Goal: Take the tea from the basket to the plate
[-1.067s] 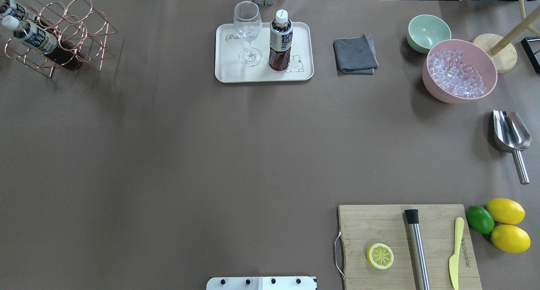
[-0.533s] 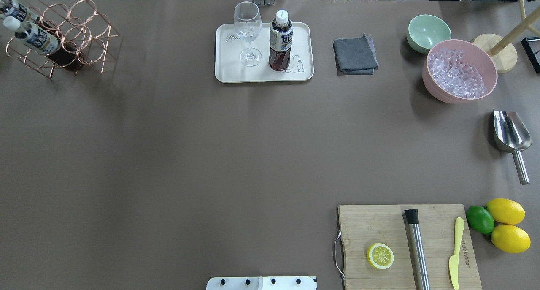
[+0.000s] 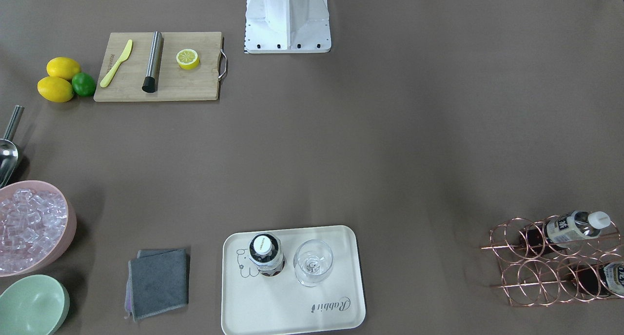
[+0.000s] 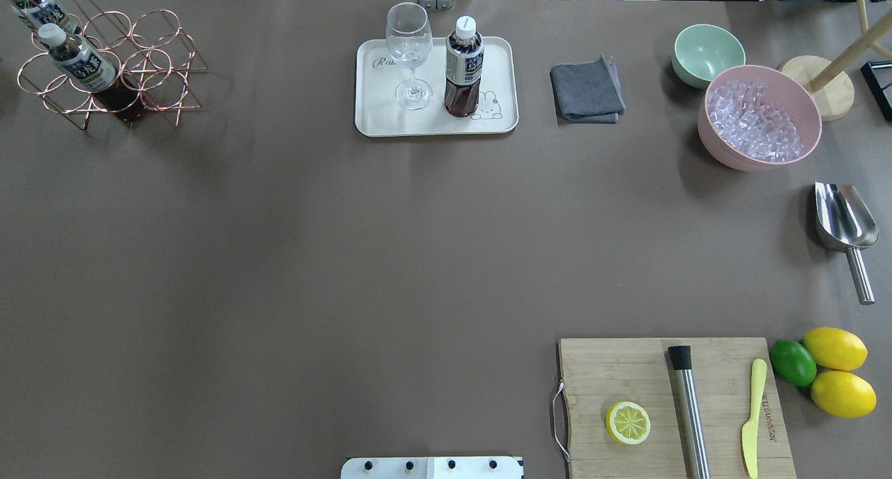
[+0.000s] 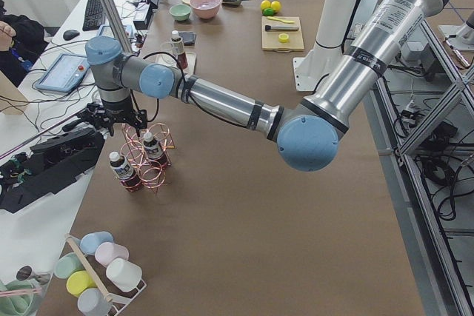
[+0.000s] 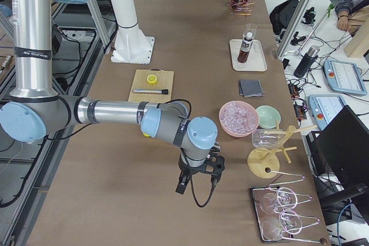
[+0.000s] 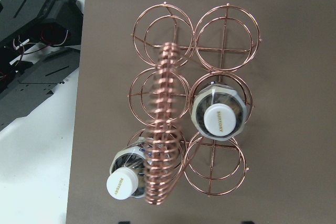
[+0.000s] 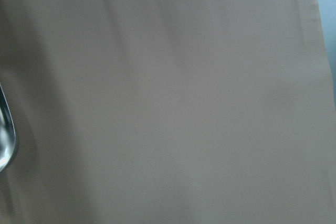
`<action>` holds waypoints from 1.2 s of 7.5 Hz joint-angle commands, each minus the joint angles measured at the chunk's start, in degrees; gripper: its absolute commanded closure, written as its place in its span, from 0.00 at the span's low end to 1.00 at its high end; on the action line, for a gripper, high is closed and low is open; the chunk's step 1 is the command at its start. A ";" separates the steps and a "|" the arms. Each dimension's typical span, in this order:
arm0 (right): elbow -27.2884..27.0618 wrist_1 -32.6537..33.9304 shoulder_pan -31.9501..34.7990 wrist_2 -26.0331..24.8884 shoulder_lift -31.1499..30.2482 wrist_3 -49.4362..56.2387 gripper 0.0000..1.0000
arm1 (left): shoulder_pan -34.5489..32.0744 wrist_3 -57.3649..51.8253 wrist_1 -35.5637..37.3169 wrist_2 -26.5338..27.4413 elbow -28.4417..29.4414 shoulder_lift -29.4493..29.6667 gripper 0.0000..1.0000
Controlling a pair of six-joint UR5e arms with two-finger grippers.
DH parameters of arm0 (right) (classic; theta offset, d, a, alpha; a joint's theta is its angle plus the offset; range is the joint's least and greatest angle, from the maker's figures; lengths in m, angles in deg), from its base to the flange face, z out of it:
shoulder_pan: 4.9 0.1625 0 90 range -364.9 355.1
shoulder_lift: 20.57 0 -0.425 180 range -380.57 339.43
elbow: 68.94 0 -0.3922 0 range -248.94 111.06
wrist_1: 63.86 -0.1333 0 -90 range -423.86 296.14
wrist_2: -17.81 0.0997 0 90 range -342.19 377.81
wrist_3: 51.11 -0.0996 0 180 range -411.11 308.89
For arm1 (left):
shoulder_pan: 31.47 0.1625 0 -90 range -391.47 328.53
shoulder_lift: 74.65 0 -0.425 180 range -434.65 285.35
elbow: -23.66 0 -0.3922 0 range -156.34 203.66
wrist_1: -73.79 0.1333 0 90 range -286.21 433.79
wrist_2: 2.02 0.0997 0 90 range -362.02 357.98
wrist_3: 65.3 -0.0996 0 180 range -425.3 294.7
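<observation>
One tea bottle (image 4: 463,67) stands upright on the cream Rabbit plate (image 4: 376,120), next to a wine glass (image 4: 410,47). The copper wire basket (image 4: 157,67) stands at the table's far left corner with two more tea bottles (image 4: 77,61) in its rings. In the left wrist view I look straight down on the basket (image 7: 226,30), its twisted handle (image 7: 163,129) and two white caps (image 7: 218,114). My left gripper (image 5: 118,120) is right above the handle; it is open. My right gripper (image 6: 199,182) hangs low over bare table; it is open.
A grey cloth (image 4: 587,90), a green bowl (image 4: 707,50), a pink bowl of ice (image 4: 725,155) and a metal scoop (image 4: 843,217) are at the right. A cutting board (image 4: 606,367) with a lemon half, a muddler and a knife lies near right.
The basket has gone from tilted to upright and has shifted a little to the right. The plate, its bottle and the glass have not moved.
</observation>
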 commanded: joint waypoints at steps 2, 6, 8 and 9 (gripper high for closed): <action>0.71 -6.59 0.21 0.10 -0.25 -3.54 0.00 | -1.27 18.23 -4.64 -0.06 -0.12 -1.81 0.02; 0.18 -6.77 0.91 0.27 -0.25 -4.60 0.00 | -4.59 62.07 -15.66 0.03 0.14 -10.96 0.02; 0.27 -6.77 1.09 0.89 -0.69 -4.78 0.00 | -6.45 70.49 -12.70 -0.15 0.50 -14.66 0.02; 0.01 -6.77 1.17 1.32 -0.61 -4.78 0.00 | -6.55 77.16 -7.19 -1.54 0.59 -14.75 0.02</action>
